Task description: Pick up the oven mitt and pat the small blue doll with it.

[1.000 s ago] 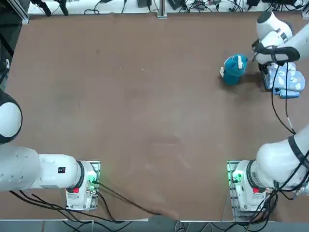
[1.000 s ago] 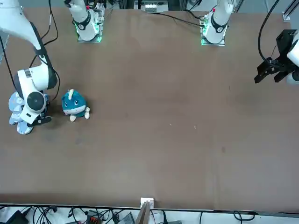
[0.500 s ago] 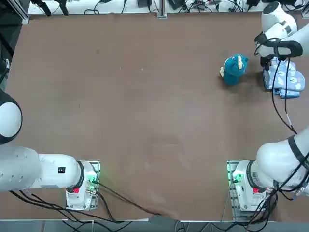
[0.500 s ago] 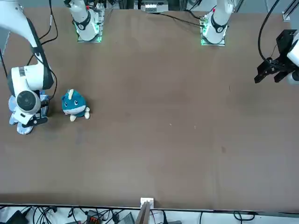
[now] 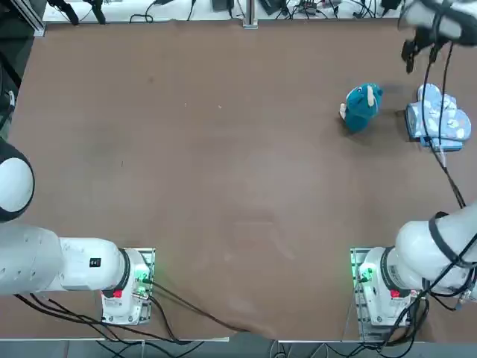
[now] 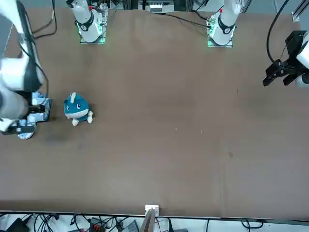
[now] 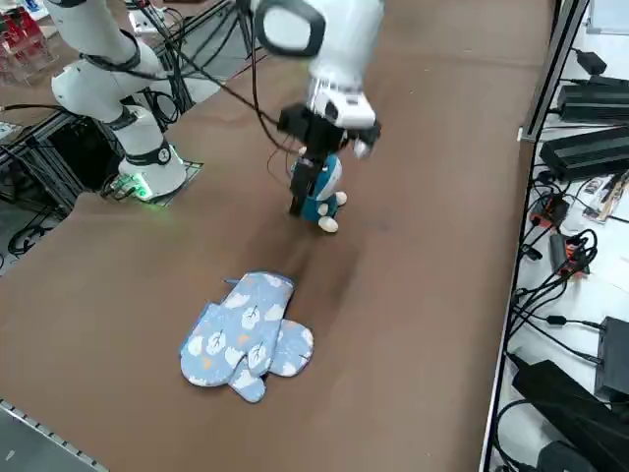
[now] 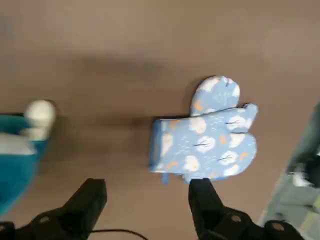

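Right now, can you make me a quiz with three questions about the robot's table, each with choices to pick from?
1. Where is the oven mitt?
A. lying flat on the table
B. on top of the doll
C. in the pincer

2. What colour is the small doll?
A. red
B. teal-blue
C. yellow

3. How is the right pincer?
A. shut on the mitt
B. shut on the doll
C. open and empty

Answers:
1 A, the right side view shows the mitt flat on the brown table, beside the doll and apart from it.
2 B, its body is teal-blue in the top view.
3 C, the wrist view shows its two fingers spread apart above the mitt with nothing between them.
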You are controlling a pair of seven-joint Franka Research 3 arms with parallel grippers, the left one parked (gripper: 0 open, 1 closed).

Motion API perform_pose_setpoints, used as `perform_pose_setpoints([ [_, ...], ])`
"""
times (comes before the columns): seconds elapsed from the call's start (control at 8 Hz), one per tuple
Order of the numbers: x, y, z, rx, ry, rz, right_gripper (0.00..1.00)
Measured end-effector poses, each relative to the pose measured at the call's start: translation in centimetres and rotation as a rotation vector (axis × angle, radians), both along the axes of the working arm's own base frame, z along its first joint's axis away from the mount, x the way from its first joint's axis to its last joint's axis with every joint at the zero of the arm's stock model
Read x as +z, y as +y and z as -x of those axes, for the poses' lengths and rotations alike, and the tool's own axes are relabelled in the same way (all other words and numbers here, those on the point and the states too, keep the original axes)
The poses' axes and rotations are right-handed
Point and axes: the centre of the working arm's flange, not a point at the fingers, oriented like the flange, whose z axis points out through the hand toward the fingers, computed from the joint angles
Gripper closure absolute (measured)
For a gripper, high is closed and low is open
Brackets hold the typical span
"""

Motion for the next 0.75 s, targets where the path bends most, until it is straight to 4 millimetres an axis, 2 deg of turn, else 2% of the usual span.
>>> perform_pose_setpoints([
  [0.12,3.7,0.2,-0.3,-0.040,-0.033,-0.080,0.00],
  [0.5,11.1,2.6,-0.4,-0.092,-0.156,-0.298,0.00],
  [0.75,15.9,4.7,1.2,-0.069,-0.208,-0.312,0.00],
])
